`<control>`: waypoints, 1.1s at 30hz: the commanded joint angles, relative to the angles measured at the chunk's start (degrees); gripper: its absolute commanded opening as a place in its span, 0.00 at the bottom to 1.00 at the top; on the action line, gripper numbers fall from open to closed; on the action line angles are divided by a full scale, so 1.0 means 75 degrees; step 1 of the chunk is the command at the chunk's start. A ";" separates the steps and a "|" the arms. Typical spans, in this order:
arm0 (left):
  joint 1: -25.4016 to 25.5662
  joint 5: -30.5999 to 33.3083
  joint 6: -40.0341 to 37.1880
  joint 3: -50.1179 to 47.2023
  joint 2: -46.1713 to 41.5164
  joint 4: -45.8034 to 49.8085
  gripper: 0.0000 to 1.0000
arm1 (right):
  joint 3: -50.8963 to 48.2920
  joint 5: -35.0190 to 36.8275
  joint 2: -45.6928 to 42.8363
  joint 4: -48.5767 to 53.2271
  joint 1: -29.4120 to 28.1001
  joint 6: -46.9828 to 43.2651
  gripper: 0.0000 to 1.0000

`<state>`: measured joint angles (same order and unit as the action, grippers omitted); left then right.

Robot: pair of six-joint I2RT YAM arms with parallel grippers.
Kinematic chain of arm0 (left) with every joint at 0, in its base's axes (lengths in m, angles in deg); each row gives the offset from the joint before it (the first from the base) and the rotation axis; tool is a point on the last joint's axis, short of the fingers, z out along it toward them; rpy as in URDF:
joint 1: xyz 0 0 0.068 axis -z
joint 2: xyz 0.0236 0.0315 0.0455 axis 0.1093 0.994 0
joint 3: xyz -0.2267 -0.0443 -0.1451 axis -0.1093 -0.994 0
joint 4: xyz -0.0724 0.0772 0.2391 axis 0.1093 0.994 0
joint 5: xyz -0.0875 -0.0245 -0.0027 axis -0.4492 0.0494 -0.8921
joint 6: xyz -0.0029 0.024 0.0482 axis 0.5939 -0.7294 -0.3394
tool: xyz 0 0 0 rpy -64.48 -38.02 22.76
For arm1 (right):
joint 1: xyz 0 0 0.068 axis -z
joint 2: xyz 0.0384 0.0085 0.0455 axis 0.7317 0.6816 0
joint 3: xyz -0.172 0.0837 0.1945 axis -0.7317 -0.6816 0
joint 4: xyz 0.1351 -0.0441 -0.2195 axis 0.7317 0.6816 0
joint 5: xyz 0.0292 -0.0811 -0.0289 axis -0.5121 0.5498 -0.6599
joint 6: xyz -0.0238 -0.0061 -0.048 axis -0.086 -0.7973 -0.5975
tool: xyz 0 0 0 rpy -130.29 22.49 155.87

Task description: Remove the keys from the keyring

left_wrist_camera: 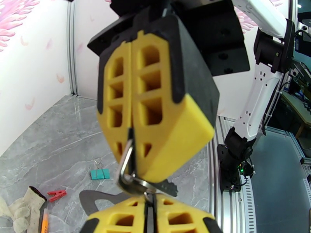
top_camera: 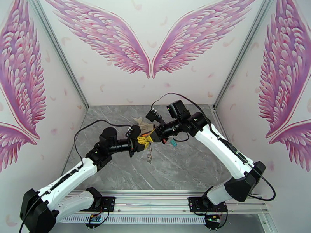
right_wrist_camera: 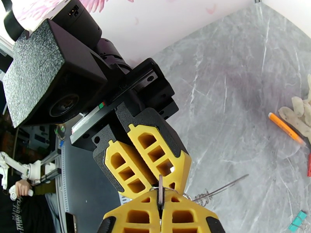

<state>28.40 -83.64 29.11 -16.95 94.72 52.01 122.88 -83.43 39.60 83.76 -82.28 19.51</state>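
Both grippers meet above the middle of the table. My right gripper [top_camera: 152, 137] [left_wrist_camera: 132, 164] [right_wrist_camera: 160, 204] is shut on the keyring [left_wrist_camera: 123, 167] [right_wrist_camera: 159, 184], a grey flat loop whose curved end sticks out of its yellow fingertips. Facing it, my left gripper [top_camera: 142, 141] [left_wrist_camera: 149, 210] [right_wrist_camera: 151, 179] is shut tip to tip on a small piece of the keys [left_wrist_camera: 167, 187] hanging on that loop. More keys [top_camera: 149, 155] dangle beneath the two grippers. How much of the loop lies inside the right fingers is hidden.
A pale glove [top_camera: 142, 123] [left_wrist_camera: 17, 206] [right_wrist_camera: 301, 109] lies behind the grippers with an orange pen [right_wrist_camera: 285, 128] beside it. A teal binder clip [top_camera: 172, 143] [left_wrist_camera: 100, 174] and a red clip [left_wrist_camera: 57, 195] lie on the grey marble table [top_camera: 186, 167].
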 commanded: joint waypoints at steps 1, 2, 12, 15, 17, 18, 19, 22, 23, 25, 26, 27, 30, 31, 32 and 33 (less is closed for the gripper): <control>0.0117 0.0733 -0.0079 0.0091 -0.0080 -0.0194 0.18 | 0.0178 -0.0385 -0.0190 0.0154 0.0069 -0.0323 0.00; 0.0114 0.0916 -0.0043 0.0060 -0.0086 -0.0263 0.18 | 0.0191 -0.0391 -0.0182 0.0194 0.0059 -0.0332 0.00; 0.0316 0.0564 -0.0335 -0.0175 -0.0054 -0.0729 0.12 | 0.0217 -0.0301 -0.0223 0.0164 0.0128 -0.0355 0.00; 0.0316 0.0385 -0.0393 -0.0152 -0.0071 -0.0602 0.06 | 0.0219 -0.0215 -0.0261 0.0130 0.0132 -0.0250 0.00; 0.0310 0.0320 -0.0375 -0.0108 -0.0029 -0.0624 0.02 | 0.0228 -0.0132 -0.0268 0.0201 0.0133 -0.0271 0.00; 0.0310 0.0300 -0.0369 -0.0069 -0.0026 -0.0603 0.02 | 0.0219 -0.0046 -0.0290 0.0215 0.0139 -0.0271 0.00; 0.0310 0.0321 -0.0397 -0.0024 -0.0034 -0.0499 0.01 | 0.0197 0.0030 -0.0328 0.0216 0.0135 -0.0233 0.00; 0.0310 0.0583 -0.0465 0.0160 -0.0071 -0.0062 0.00 | 0.0055 0.0232 -0.0533 0.0119 0.0141 -0.0045 0.00; 0.0324 0.0657 -0.0477 0.0213 -0.0112 0.0056 0.00 | 0.0003 0.0282 -0.0597 0.0087 0.0140 -0.0012 0.00; 0.0355 0.0969 -0.0477 0.0235 -0.0188 0.0197 0.00 | -0.0165 0.0575 -0.0735 -0.0044 0.0131 0.0217 0.00; 0.0391 0.1163 -0.0463 0.0241 -0.0220 0.0234 0.00 | -0.0242 0.0626 -0.0766 -0.0129 0.0129 0.0346 0.00; 0.0423 0.1279 -0.0444 0.0258 -0.0239 0.0268 0.00 | -0.0413 0.0536 -0.0823 -0.0359 0.0138 0.0553 0.00; 0.0536 0.1241 -0.0495 0.0258 -0.0304 0.0142 0.00 | -0.0944 -0.0161 -0.0921 -0.1304 0.0116 0.1379 0.00; 0.0586 0.1235 -0.0550 0.0264 -0.0318 0.0073 0.00 | -0.1104 -0.0190 -0.0954 -0.1608 0.0078 0.1706 0.00; 0.0626 0.1269 -0.0599 0.0264 -0.0334 0.0026 0.00 | -0.1224 -0.0184 -0.1005 -0.1826 0.0060 0.1974 0.00; 0.0640 0.1318 -0.0617 0.0263 -0.0340 -0.0039 0.00 | -0.1384 -0.0159 -0.1079 -0.2128 0.0038 0.2264 0.00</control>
<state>32.56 -75.09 25.74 -16.80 93.38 51.51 114.92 -82.34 33.15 76.89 -81.64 28.78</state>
